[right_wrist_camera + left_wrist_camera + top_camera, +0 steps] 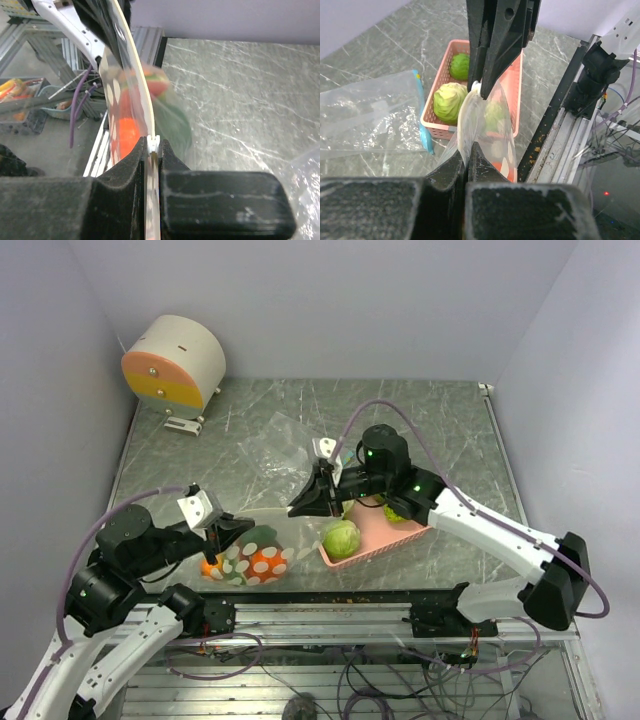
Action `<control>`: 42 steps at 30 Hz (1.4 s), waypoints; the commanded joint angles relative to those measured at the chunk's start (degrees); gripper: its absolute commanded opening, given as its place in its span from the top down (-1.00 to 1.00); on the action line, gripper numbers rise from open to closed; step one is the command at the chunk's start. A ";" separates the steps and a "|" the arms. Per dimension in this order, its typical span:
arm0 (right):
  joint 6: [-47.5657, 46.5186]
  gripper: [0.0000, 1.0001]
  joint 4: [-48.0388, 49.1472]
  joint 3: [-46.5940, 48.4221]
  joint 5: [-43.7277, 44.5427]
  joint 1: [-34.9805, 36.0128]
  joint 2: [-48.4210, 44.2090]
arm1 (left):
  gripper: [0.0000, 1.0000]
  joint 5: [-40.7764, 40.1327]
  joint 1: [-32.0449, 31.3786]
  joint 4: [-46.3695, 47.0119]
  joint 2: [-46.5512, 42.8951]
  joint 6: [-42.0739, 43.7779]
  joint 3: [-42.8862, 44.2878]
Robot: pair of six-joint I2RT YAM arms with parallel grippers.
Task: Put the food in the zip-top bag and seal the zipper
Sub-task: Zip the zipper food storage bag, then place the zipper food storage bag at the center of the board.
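Left wrist view shows the left gripper (470, 150) and right gripper (481, 90) both clamped on the zip-top bag (492, 140), which is stretched between them with food (263, 562) inside, nearer the left gripper. Sealing probably needs the zipper (141, 95) kept taut and straight, with both pinches firm.

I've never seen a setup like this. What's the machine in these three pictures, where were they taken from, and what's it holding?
These are two robot arms bolted to a table. One picture looks down from above; the other two come from cameras on each wrist. The left gripper and right gripper each pinch one end of the mouth of a clear bag, stretched between them, with toy food inside. On the table sit a pink tray holding green cabbages, a second clear bag with a teal strip, and a round cream drum.
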 commanded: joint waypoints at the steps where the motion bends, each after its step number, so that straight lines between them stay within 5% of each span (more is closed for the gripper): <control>1: -4.41 1.00 -4.13 -4.35 0.44 -3.27 -4.19 | 0.86 -2.65 -0.21 0.12 -1.39 2.30 4.80; 32: -10.15 1.00 -6.00 -10.93 0.95 -12.86 -6.00 | 0.86 -11.81 -0.21 -6.68 -3.37 5.13 9.06; 33: -8.66 0.81 -4.40 -10.65 1.67 -12.83 -6.32 | 0.86 -11.87 -0.21 -6.50 -3.23 4.90 8.97; 34: -4.11 0.41 -0.99 -10.45 4.61 -12.85 -6.57 | 0.86 -12.21 -0.21 -6.10 -3.10 4.53 8.77; 36: 5.01 0.21 3.28 -8.73 11.08 -12.82 -6.49 | 0.86 -14.16 -0.21 -4.12 -2.42 2.58 8.07; 38: 12.49 -0.38 5.07 -5.37 17.06 -12.82 -6.36 | 0.86 -20.14 -0.17 -0.22 -1.24 -1.71 6.85; 42: 18.65 -0.78 7.49 -3.32 28.98 -12.88 -6.83 | 0.86 -40.42 -0.17 8.93 2.75 -12.93 3.00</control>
